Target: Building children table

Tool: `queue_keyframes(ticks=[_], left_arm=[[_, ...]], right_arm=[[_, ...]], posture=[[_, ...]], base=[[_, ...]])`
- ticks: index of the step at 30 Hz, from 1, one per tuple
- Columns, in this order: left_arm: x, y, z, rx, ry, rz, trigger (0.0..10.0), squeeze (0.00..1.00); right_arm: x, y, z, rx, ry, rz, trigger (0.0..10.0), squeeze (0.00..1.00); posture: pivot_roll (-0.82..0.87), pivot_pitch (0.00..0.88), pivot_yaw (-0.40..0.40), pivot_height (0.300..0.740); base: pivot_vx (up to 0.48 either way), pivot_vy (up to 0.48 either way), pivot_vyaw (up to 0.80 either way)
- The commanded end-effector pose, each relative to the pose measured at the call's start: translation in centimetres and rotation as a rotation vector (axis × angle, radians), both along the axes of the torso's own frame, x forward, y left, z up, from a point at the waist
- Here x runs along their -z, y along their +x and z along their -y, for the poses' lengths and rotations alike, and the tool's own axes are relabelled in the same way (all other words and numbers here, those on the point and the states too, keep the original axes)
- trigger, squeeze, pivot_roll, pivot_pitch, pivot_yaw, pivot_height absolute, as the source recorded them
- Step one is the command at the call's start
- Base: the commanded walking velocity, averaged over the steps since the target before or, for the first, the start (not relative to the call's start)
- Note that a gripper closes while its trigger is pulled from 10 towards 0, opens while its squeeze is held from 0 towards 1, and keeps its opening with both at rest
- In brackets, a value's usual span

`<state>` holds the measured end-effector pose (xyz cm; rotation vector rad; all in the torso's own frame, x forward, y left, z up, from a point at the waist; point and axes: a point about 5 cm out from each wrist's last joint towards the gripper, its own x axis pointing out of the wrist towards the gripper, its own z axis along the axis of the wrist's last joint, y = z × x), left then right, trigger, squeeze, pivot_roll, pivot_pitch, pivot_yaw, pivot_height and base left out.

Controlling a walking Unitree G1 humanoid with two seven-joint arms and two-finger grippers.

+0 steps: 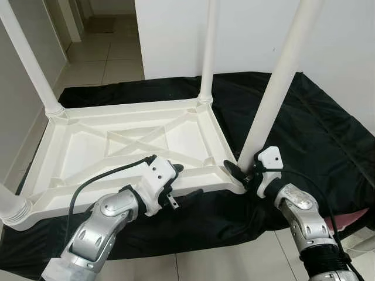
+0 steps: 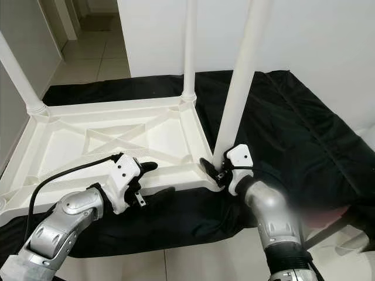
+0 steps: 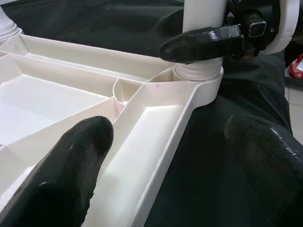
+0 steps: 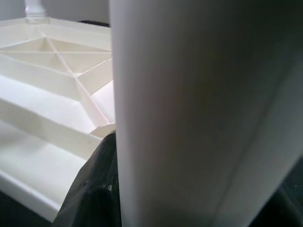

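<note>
We see the white plastic table top (image 1: 117, 146) lying upside down on a black cloth (image 1: 316, 129) spread over a raised work table, and we place everything else from it. Legs stand upright in its corner sockets: one at the far corner on our left (image 1: 29, 58), one at the far corner on our right (image 1: 208, 52), and a third leg (image 1: 278, 82) rising from the near right corner. At the near left corner a leg base (image 1: 12, 208) sits in its socket at the picture's edge. Our right gripper (image 1: 243, 172) is at that near right corner, its black fingers (image 3: 203, 42) open around the foot of the third leg just above the socket collar (image 3: 199, 73); in the right wrist view the leg's white shaft stands close against the camera with a dark finger (image 4: 92, 189) beside it. Our left gripper (image 3: 175, 161) is at the table top's near long edge, left of that corner, with its fingers spread apart: one finger (image 3: 71, 170) lies over the ribbed underside, the other (image 3: 270, 161) hangs outside over the cloth, and the rim runs between them. We cannot tell whether either finger touches the rim. A white wall (image 1: 252, 35) stands beyond the table top's far edge.
</note>
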<state>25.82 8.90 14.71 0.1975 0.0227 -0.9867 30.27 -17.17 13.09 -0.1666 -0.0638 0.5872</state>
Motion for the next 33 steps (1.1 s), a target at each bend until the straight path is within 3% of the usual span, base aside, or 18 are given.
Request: queue_keyframes(ticks=[1,4,10,21,33], left_arm=[[0.4,-0.2,0.0,-0.027,0.004,0.0,10.0,0.0],[0.4,-0.2,0.1,-0.029,0.002,0.0,10.0,0.0],[0.3,0.3,0.6,-0.035,-0.019,-0.001,10.0,0.0],[0.3,1.2,-0.5,-0.13,-0.048,0.014,10.0,0.0],[0.5,1.2,-0.5,-0.145,-0.042,0.054,10.0,0.0]], right_arm=[[1.0,-0.5,-1.0,0.01,0.011,-0.04,10.0,0.0],[1.0,-0.6,-1.2,0.04,0.039,-0.036,10.0,0.0],[1.0,-1.0,-1.7,0.214,0.077,-0.008,10.0,0.0],[0.8,-1.2,-1.8,0.546,0.163,0.018,10.0,0.0],[0.5,-1.7,-2.3,0.855,0.233,0.039,10.0,0.0]], posture=[[-0.06,0.029,0.005,0.74],[-0.06,0.028,0.012,0.74],[-0.08,0.024,0.037,0.74],[-0.08,0.012,0.028,0.74],[-0.09,0.0,0.05,0.74]], base=[[0.0,0.0,0.0],[0.0,0.0,0.0],[0.0,0.0,0.0],[0.0,0.0,0.0],[0.0,0.0,0.0]])
